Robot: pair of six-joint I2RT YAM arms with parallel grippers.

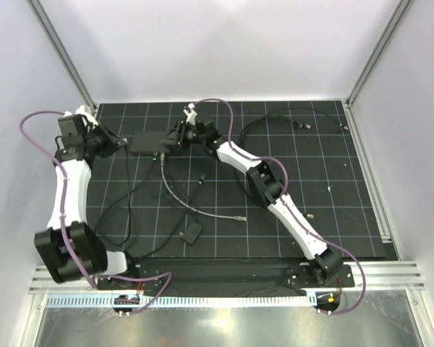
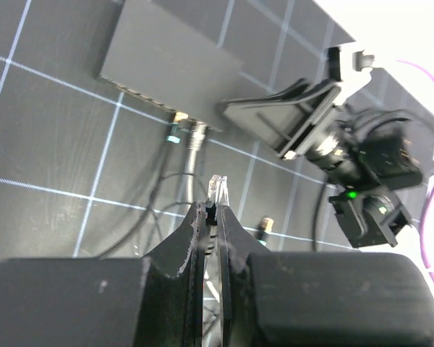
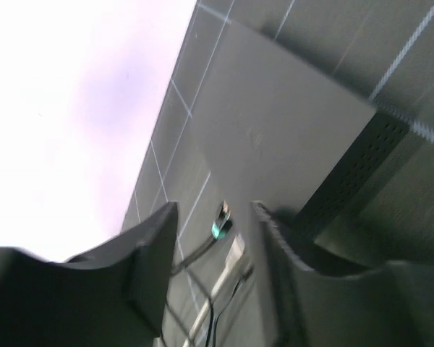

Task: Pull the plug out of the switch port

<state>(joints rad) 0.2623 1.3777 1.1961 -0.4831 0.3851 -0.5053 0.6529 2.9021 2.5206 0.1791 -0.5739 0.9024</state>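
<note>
Now that the plug [image 2: 218, 189] shows clear of the switch [image 2: 166, 65], step in hand: the pull itself looks made. By my reading, what's left is to carry the plug off and let it go.
Plug: a clear plastic tip poking up from between the left jaws, low centre of the left wrist view, apart from the port edge.
Left jaws: pressed tight together on the plug, no gap to speak of.
Switch: flat on the desk [image 1: 333, 217], upper left of the left wrist view. In the top view it sits upper middle-left, ports facing the bottom of the frame.
Right jaws: parted, roughly half way, with nothing between them that I can see. One finger [image 3: 296, 282] lies along the switch's end, and I'd judge it a brace.
Next move: draw the left arm [image 1: 69, 188] back along the plug's own line, with slack enough that the lead doesn't drag the switch. Which lead trails from the plug is hidden.
Grey cable [image 2: 195, 155]: seated in the port edge just ahead of the plug, the nearest thing to foul.
Teal-tipped connector [image 2: 173, 135]: just beside the grey cable. I can't tell whether it's seated.
Thin black leads [image 1: 130, 210]: they cross the desk near the left arm and could snag.
Black block [image 1: 192, 233]: lower centre of the top view, well apart.
</note>
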